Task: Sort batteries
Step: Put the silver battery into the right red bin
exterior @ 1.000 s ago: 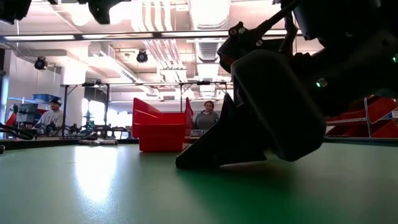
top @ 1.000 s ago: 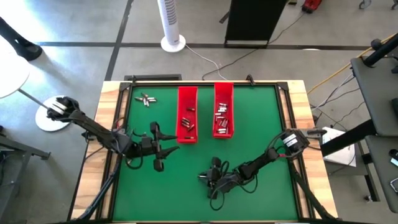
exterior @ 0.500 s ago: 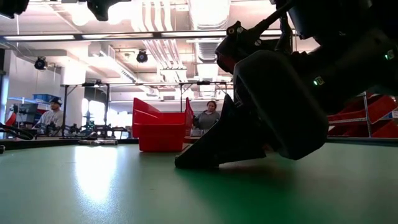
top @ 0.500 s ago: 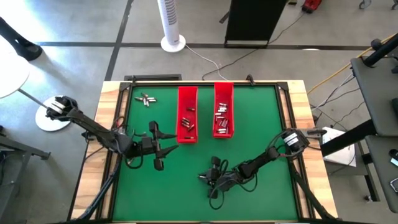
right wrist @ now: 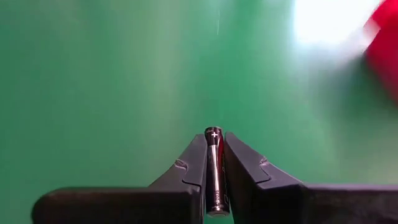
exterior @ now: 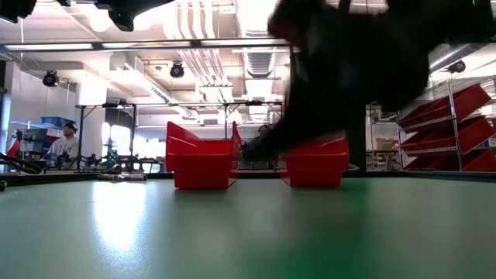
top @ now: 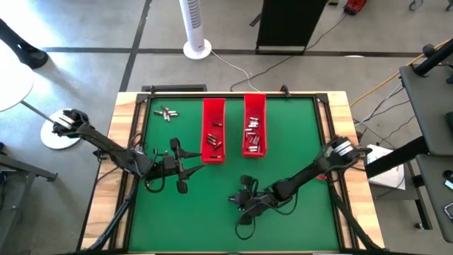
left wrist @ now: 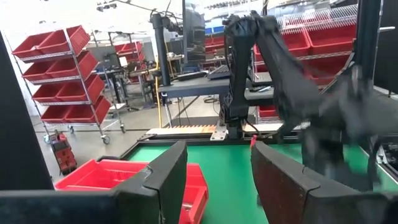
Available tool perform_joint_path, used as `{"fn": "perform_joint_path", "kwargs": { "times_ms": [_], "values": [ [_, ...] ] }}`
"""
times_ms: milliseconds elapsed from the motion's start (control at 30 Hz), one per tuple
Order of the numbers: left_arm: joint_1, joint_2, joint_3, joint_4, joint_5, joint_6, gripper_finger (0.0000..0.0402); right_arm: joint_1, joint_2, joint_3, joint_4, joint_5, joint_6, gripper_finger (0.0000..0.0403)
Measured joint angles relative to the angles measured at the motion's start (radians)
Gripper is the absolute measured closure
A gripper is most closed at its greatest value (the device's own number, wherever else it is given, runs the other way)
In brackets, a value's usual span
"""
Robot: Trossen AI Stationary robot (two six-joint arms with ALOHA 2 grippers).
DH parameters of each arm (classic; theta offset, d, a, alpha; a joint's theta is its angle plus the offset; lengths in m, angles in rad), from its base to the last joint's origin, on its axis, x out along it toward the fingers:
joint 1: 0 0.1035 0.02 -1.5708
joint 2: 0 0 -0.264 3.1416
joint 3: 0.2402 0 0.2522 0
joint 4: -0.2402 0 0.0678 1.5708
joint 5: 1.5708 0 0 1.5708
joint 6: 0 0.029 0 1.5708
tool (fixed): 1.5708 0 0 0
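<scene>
Right wrist view: the right gripper clamps a dark battery above the green table, while the left gripper waits with fingers apart near the red trays.

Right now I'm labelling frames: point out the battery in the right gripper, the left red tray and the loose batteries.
held battery (right wrist: 214, 168), right wrist view, mid-body
left red tray (top: 213, 108), high view, far rim
loose batteries (top: 166, 112), high view, cluster middle
</scene>
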Motion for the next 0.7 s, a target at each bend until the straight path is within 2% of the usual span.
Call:
{"fn": "perform_joint_path", "kwargs": {
  "times_ms": [333,500,700],
  "values": [
    [0.0,0.003,0.0,-0.007,-0.001,0.004,0.0242,-0.065,-0.26,0.155,-0.549,0.024,-0.109,0.0375],
    [0.0,0.004,0.0,-0.014,-0.001,0.006,0.0242,-0.157,-0.308,0.17,-0.785,0.027,-0.114,0.0375],
    [0.0,0.004,0.0,-0.022,-0.001,0.007,0.0242,-0.287,-0.323,0.158,-0.95,0.026,-0.164,0.0374]
  ]
}}
